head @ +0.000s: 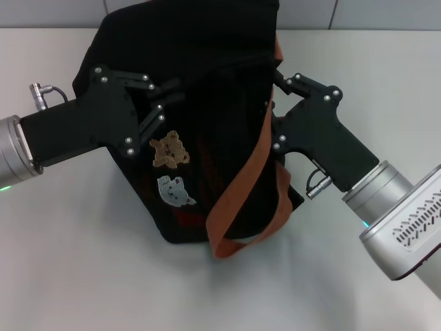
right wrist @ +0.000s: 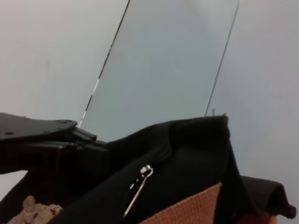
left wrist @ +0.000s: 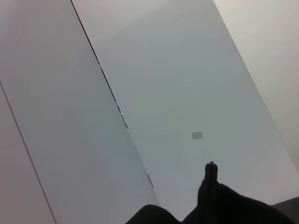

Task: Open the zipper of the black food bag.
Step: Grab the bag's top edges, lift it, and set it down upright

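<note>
The black food bag [head: 207, 138] stands tilted in the middle of the table, its bear patch [head: 169, 151] and pale patch [head: 175, 191] facing me. My left gripper [head: 178, 92] is shut on the fabric of the bag's upper left side. My right gripper [head: 273, 88] is at the bag's upper right edge, closing, by the orange-brown strap [head: 242, 181]. In the right wrist view the zipper [right wrist: 161, 154] runs along the bag's top edge, and its silvery pull [right wrist: 138, 188] hangs free with nothing holding it. Black fabric [left wrist: 219, 205] fills the bottom of the left wrist view.
The white table [head: 83, 276] surrounds the bag. The strap loop [head: 227, 245] droops over the bag's front lower corner onto the table. Pale wall panels [left wrist: 163, 70] stand behind. My left gripper's black body [right wrist: 42, 133] shows beyond the bag in the right wrist view.
</note>
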Robot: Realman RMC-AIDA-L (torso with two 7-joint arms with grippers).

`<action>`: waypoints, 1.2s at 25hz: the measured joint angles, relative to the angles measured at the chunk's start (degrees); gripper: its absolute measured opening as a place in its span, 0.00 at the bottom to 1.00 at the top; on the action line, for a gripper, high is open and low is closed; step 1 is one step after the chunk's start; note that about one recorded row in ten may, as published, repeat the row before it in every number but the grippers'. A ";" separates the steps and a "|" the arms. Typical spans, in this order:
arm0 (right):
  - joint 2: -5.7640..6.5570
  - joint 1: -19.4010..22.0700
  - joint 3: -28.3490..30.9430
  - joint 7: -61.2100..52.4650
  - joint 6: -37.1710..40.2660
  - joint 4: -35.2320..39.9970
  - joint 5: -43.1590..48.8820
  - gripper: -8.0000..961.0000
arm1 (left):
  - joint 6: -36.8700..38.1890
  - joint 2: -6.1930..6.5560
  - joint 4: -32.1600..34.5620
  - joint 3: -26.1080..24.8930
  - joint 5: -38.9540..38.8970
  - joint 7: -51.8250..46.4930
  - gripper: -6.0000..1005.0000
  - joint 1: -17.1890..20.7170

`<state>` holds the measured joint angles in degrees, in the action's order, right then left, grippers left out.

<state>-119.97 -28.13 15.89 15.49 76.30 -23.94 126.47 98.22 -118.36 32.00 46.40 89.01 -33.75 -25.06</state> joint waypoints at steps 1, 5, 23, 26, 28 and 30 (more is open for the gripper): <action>0.00 -0.02 -0.09 0.64 -0.12 -0.15 0.02 0.31 | 0.00 -0.01 0.00 0.00 0.00 0.00 0.07 0.00; 0.00 -0.43 -0.78 1.20 -0.49 -0.29 0.08 0.25 | -0.05 -0.02 0.00 0.00 0.02 0.00 0.07 0.02; 0.00 -1.13 -0.85 1.21 -1.81 0.00 0.82 0.08 | -0.26 0.03 -0.81 0.00 0.04 0.61 0.07 -0.43; 0.00 -1.13 -0.85 1.21 -1.87 0.23 0.82 0.02 | -0.25 0.04 -0.80 -0.34 0.02 0.62 0.07 -0.36; 0.00 -1.04 -0.85 1.21 -1.90 0.59 0.82 0.01 | -0.16 0.00 -0.80 -0.83 -0.14 0.72 0.07 -0.15; 0.00 -0.91 -0.78 1.21 -2.13 1.16 0.79 0.01 | -0.02 -0.08 -0.91 -2.02 -0.26 0.97 0.07 0.04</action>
<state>-119.97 -29.04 15.10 16.70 74.17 -22.79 127.25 98.20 -118.45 31.08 44.38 88.75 -32.78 -25.02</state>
